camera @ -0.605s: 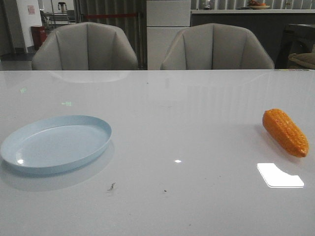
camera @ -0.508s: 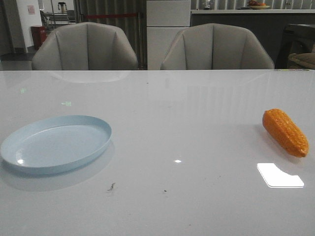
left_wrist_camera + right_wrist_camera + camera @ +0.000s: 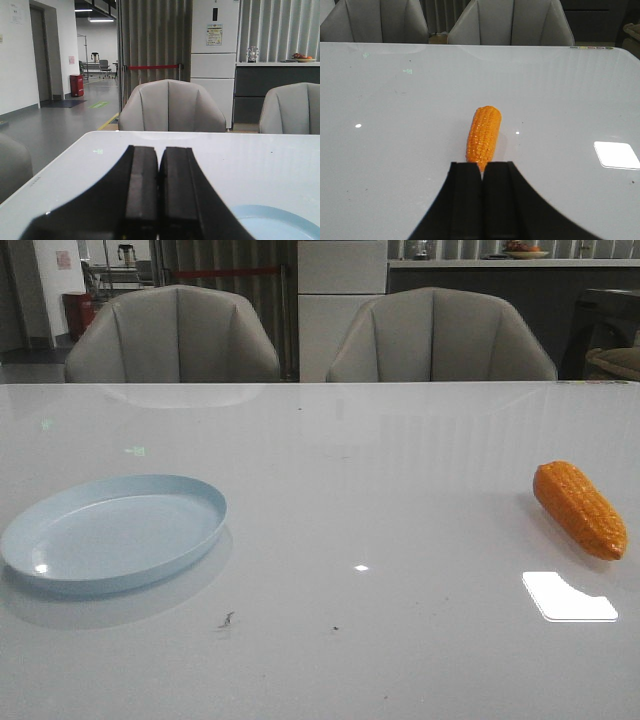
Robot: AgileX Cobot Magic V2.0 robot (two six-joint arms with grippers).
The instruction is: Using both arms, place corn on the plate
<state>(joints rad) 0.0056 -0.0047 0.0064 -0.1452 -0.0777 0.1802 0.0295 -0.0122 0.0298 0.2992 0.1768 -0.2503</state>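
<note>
The orange corn [image 3: 580, 508] lies on the white table at the right. The pale blue plate [image 3: 112, 531] sits at the left, empty. Neither arm shows in the front view. In the right wrist view my right gripper [image 3: 482, 166] is shut and empty, with the corn [image 3: 483, 134] lying on the table just beyond its fingertips; its near tip is hidden behind them. In the left wrist view my left gripper [image 3: 159, 150] is shut and empty above the table, and an edge of the plate [image 3: 280, 222] shows beside it.
Two grey chairs [image 3: 175, 335] [image 3: 440, 335] stand behind the table's far edge. A bright light reflection [image 3: 568, 597] lies on the table near the corn. Small dark specks [image 3: 228, 619] mark the table's front.
</note>
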